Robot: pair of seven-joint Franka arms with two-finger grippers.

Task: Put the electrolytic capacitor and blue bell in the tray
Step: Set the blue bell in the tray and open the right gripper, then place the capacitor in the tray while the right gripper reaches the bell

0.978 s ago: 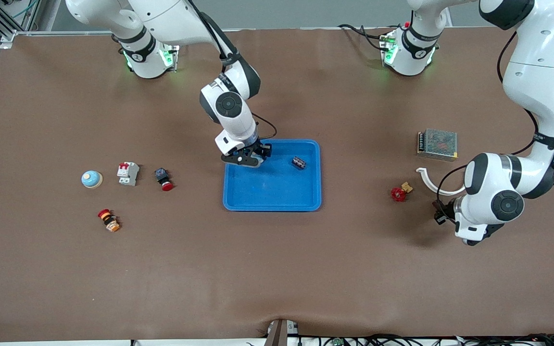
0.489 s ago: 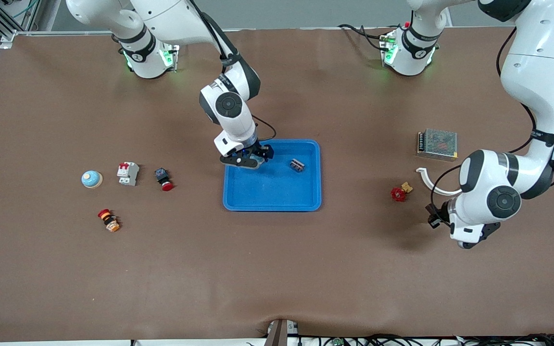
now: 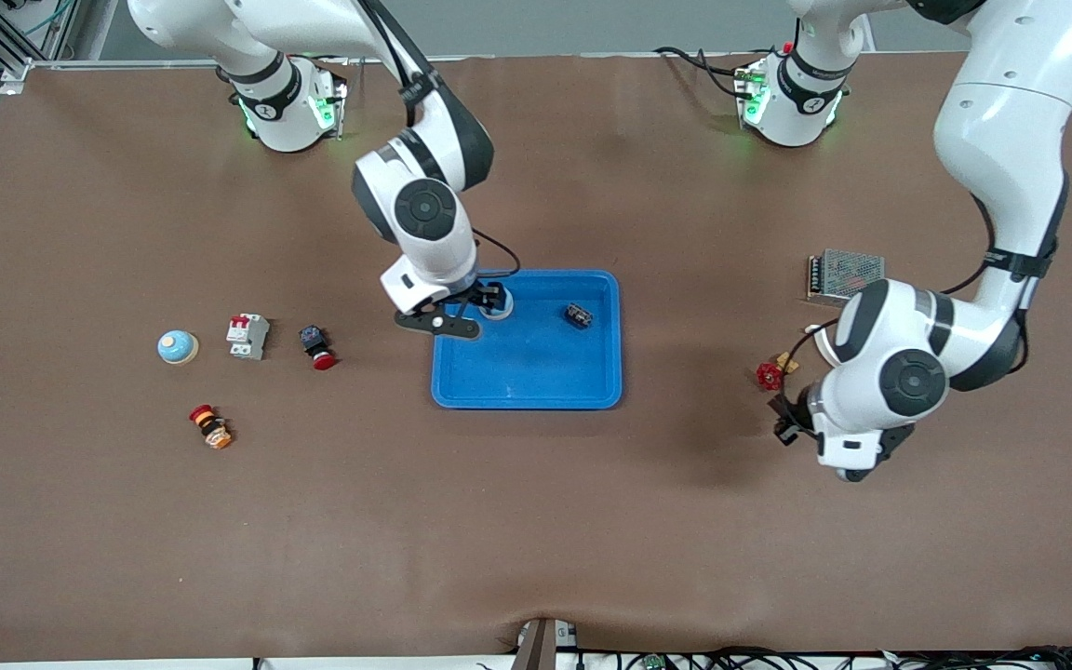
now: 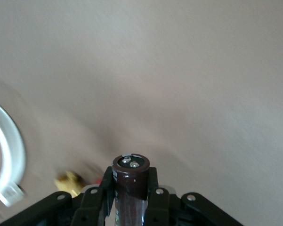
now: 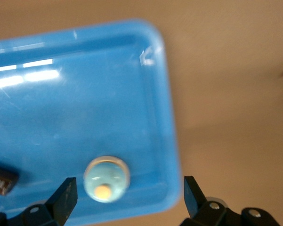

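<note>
One bell (image 5: 106,179) already sits in the tray (image 3: 536,381), at the corner toward the right arm; the right hand (image 5: 127,195) is open and already lifted well clear of it. Left hand (image 4: 131,197) is clamped on the capacitor (image 4: 131,175), up over bare desk (image 3: 536,521) near a red valve (image 3: 769,375), well apart from the tray. Grip looks deep, with only the capacitor's end showing past the fingertips.
</note>
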